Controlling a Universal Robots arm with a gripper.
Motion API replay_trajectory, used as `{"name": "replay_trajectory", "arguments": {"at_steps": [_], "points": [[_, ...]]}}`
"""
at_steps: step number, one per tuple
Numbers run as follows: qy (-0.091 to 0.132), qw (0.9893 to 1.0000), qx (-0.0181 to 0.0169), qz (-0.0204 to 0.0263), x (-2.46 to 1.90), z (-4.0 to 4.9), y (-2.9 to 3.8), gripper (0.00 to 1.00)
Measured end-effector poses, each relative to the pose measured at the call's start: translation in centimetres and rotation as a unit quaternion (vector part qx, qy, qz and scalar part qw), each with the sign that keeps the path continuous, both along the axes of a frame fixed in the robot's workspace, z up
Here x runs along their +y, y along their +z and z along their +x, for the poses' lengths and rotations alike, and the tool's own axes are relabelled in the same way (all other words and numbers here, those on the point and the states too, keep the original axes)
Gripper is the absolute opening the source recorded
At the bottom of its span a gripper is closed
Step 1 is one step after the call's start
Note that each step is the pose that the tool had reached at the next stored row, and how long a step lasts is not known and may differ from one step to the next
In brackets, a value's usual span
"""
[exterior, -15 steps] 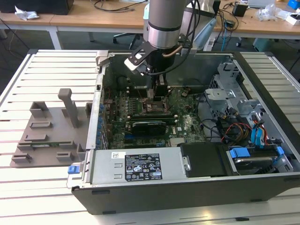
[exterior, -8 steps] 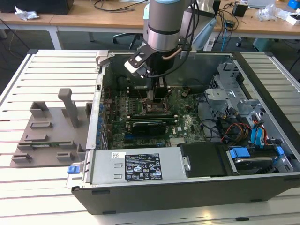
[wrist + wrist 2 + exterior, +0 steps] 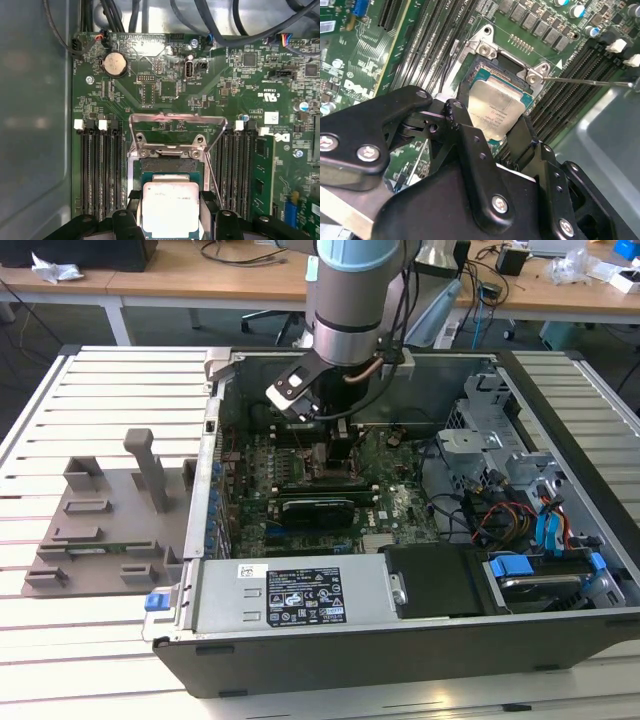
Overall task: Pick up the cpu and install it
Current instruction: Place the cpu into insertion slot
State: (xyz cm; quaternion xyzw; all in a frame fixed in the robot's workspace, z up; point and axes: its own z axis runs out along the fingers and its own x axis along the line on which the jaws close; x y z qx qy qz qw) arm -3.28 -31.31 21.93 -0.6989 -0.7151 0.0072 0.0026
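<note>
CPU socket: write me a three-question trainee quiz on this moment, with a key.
1. True or false: the metal load frame is closed down over the cpu.
2. In the exterior view, the grey tray sits: A) on the slatted table, at the exterior view's left of the computer case; B) inside the case; C) on the desks behind.
3. Fill in: in the second wrist view, the gripper has its fingers on either side of the ____.
Key: 1 false, the frame stands open; 2 A; 3 cpu.

Arm (image 3: pixel 350 290) points straight down — tool (image 3: pixel 171 201) clamped on the cpu (image 3: pixel 170 216).
</note>
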Motion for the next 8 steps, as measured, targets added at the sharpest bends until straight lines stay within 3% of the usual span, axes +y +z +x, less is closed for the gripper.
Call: {"name": "replay_trajectory", "arguments": {"at_steps": [1, 2, 3, 8], "points": [[0.0, 1.0, 0.0, 0.0, 0.0, 0.0, -0.21, 0.55], [0.0, 1.0, 0.0, 0.0001, 0.0, 0.03, -1.31, 0.55], [-0.001, 1.0, 0.0001, 0.0, -0.05, 0.25, -1.84, 0.55], [-0.001, 1.0, 0.0, -0.0002, -0.04, 0.26, -1.86, 0.62]]}}
